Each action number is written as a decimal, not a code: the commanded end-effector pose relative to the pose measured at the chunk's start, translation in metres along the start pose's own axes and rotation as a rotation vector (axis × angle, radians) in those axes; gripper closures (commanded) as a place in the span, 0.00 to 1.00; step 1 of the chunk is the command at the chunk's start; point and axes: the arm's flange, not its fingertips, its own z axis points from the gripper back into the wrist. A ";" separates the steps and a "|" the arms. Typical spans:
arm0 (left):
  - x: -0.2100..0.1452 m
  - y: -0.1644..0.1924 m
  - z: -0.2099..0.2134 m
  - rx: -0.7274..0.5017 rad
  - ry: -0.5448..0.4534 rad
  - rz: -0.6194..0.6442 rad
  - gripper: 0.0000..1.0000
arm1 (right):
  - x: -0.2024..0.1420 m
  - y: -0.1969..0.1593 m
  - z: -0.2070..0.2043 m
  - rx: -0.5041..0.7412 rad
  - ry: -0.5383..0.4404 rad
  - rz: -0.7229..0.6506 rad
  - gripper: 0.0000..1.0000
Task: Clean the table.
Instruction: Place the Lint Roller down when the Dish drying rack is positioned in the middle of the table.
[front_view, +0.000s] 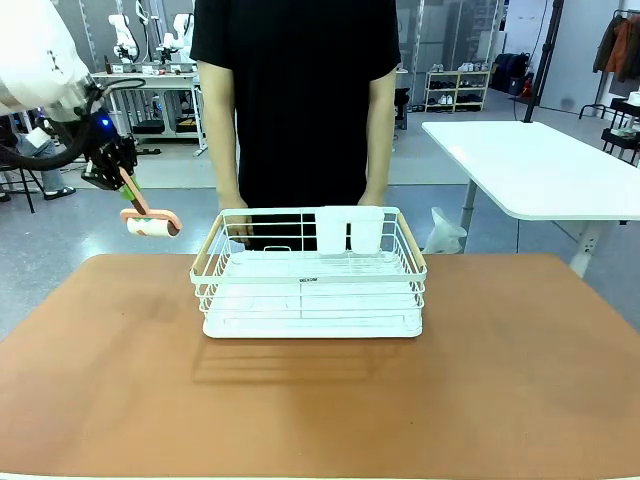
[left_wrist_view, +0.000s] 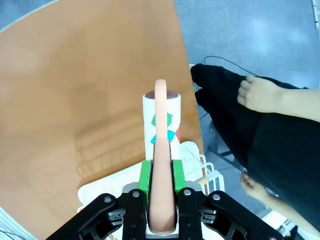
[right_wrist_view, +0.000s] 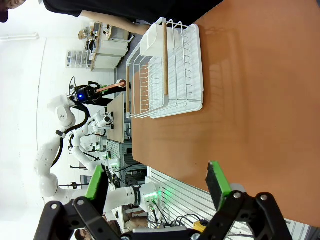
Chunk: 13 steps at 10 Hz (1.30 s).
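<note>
lint roller (front_view: 152, 224) clamped by handle in left gripper (front_view: 118, 172), roll lying level above table (front_view: 320, 400) edge; right gripper (right_wrist_view: 157, 185) spread apart; white rack (front_view: 310, 285) holding a white cup holder (front_view: 350, 230).

You see the counter (front_view: 480, 370), a wide terracotta top, smooth and matte, with rounded corners. It lies flat, and its far middle carries the white wire rack (front_view: 310, 290), with bare surface left, right and in front of it.
</note>
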 end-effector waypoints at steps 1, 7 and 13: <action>-0.003 0.006 -0.022 -0.038 -0.021 0.018 0.79 | -0.001 0.004 0.001 0.014 -0.007 0.005 0.00; 0.006 0.016 -0.061 -0.042 -0.062 0.137 0.79 | -0.001 0.004 0.001 0.014 -0.007 0.005 0.00; 0.007 0.017 -0.059 -0.036 -0.039 0.077 0.79 | -0.001 0.004 0.001 0.014 -0.007 0.005 0.00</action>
